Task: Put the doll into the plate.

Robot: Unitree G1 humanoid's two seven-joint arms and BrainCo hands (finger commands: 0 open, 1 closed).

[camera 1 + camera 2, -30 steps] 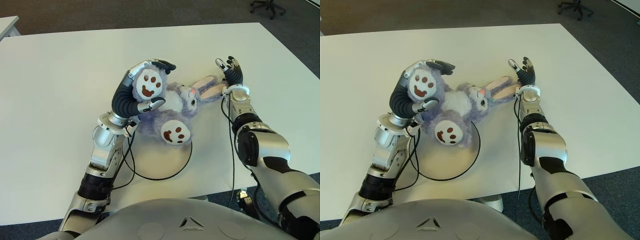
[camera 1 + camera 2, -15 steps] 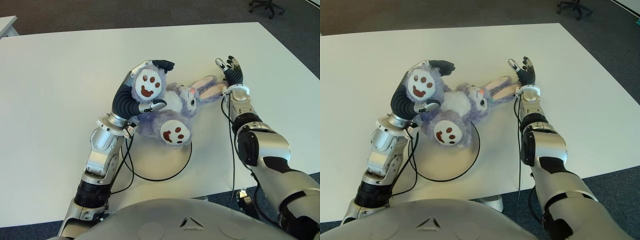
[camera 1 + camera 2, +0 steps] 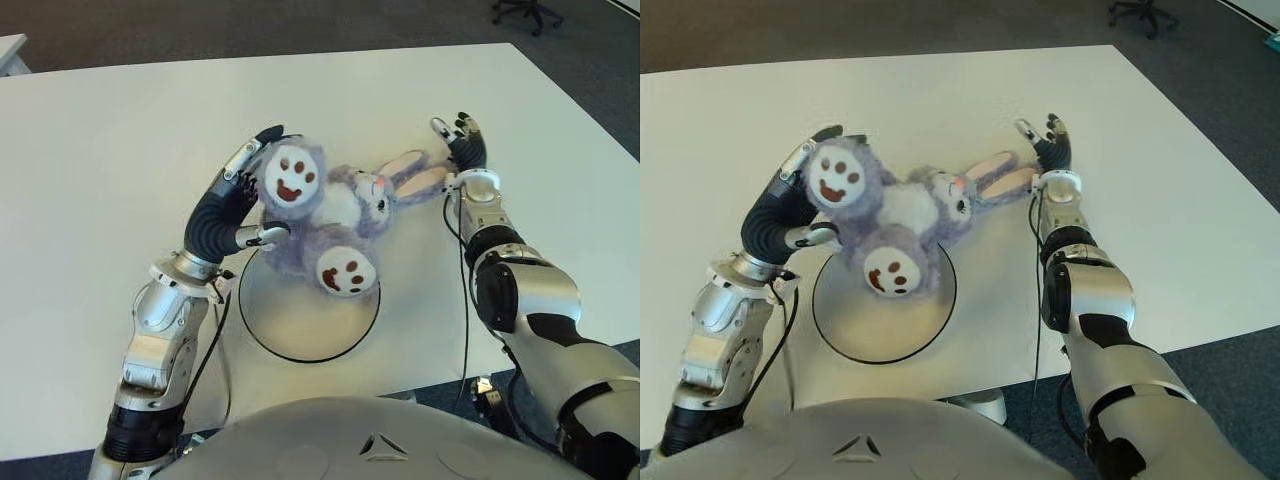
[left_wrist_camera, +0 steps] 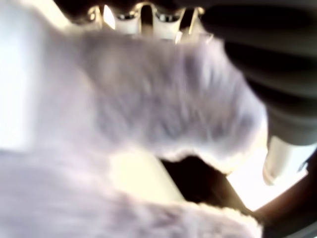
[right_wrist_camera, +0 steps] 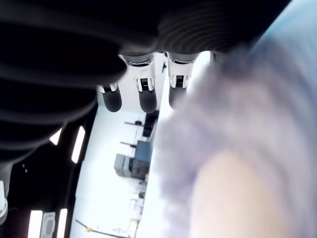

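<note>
A fluffy purple rabbit doll (image 3: pixel 335 205) lies on its back, its ears (image 3: pixel 415 172) pointing right. One white-soled foot (image 3: pixel 340 272) hangs over the far part of the white, black-rimmed plate (image 3: pixel 300 330). The other foot (image 3: pixel 290 178) is raised against my left hand (image 3: pixel 235 200). That hand is open, with its fingers stretched up behind the foot and its thumb (image 3: pixel 268 234) below it. In the left wrist view, fur (image 4: pixel 163 99) fills the space by the palm. My right hand (image 3: pixel 460 140) is open just right of the ears.
The white table (image 3: pixel 120 130) reaches far to the left and back. An office chair (image 3: pixel 530 12) stands on the dark floor beyond the far right corner. A second table's corner (image 3: pixel 12 50) shows at the far left.
My left hand uncurled its fingers from over the raised foot and drew left. The doll settled lower towards the plate. The right hand stayed put.
</note>
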